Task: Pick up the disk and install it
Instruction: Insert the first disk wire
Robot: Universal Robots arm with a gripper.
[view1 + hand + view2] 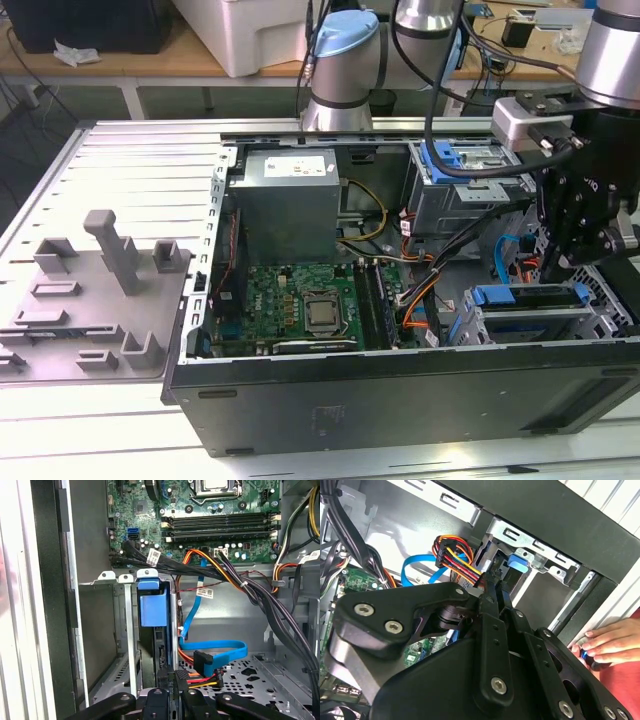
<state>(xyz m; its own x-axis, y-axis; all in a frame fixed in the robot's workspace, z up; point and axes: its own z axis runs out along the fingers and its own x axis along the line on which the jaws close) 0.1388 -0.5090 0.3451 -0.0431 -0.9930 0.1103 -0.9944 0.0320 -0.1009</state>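
The disk (pixel 530 297) sits on edge in the lower metal drive cage (pixel 490 325) at the case's front corner, on the exterior view's right. Its blue rail tab (pixel 152 607) stands up from the cage slot, and its dark edge runs down toward the fingers. The same blue tab (pixel 517 562) shows in the second wrist view, inside the silver cage. My gripper (pixel 553 272) hangs just above the cage. Its two thin black fingers lie close together, with the gripper (pixel 173 674) at the disk's near edge, and that thin edge is held between them. In the second wrist view the gripper (pixel 492 582) points at the slot.
A blue data cable (pixel 215 650) and an orange-red-yellow power plug (pixel 205 672) lie beside the cage. The grey power-supply box (pixel 290 200), motherboard (pixel 310 300) and upper cage with blue bracket (pixel 465 160) crowd the case. A grey fixture (pixel 100 290) lies outside. A hand (pixel 607 640) rests by the case.
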